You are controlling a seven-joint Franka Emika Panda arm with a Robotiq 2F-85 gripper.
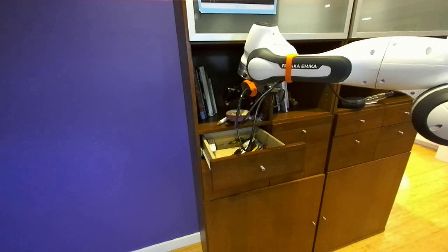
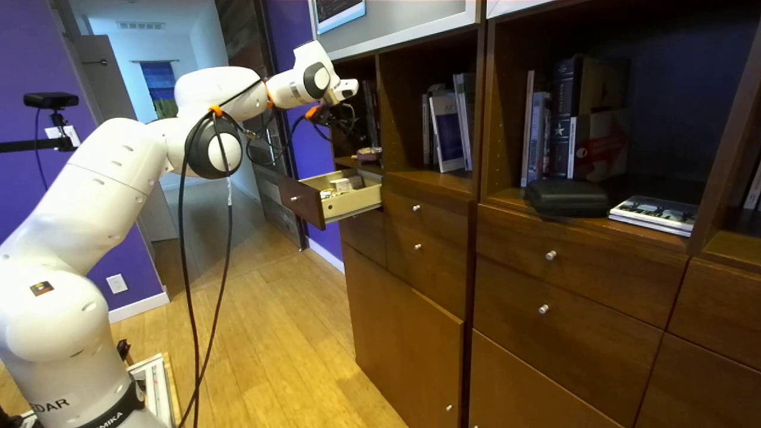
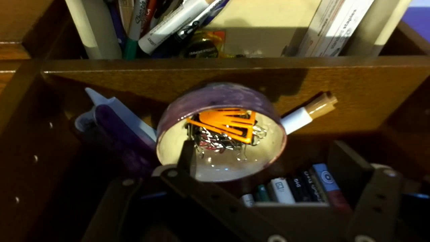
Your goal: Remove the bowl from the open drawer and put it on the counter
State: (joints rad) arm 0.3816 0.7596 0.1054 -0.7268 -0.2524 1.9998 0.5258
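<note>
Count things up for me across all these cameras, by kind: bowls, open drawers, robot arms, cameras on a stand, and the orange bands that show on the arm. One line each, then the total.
Bowls: 1
Open drawers: 1
Robot arms: 1
Cameras on a stand: 1
Orange bands showing on the arm: 3
Total: 7

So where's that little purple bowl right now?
In an exterior view, the bowl rests on the wooden ledge just above the open drawer, right of the leftmost books, with a white marker close on its left.
</note>
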